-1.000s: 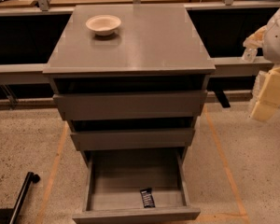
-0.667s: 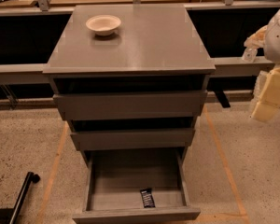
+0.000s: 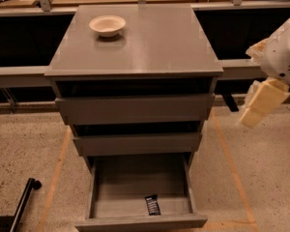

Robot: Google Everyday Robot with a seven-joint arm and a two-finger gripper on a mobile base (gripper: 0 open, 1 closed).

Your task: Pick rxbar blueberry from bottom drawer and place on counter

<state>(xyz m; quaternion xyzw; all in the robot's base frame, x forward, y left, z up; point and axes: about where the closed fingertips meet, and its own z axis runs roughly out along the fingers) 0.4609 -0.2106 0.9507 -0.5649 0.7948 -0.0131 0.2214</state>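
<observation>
Your snack bar (image 3: 152, 205): small dark wrapper, pale print unreadable, flat at front of open bottom drawer (image 3: 140, 222). Gripper (image 3: 261, 105) off counter's (image 3: 150, 45) right edge, arm cropped; grip open.

We see a pale bowl (image 3: 107, 25) left of centre; a black bar (image 3: 23, 203) near left on the speckled floor (image 3: 24, 144); the gripper (image 3: 263, 103) hangs right.
</observation>
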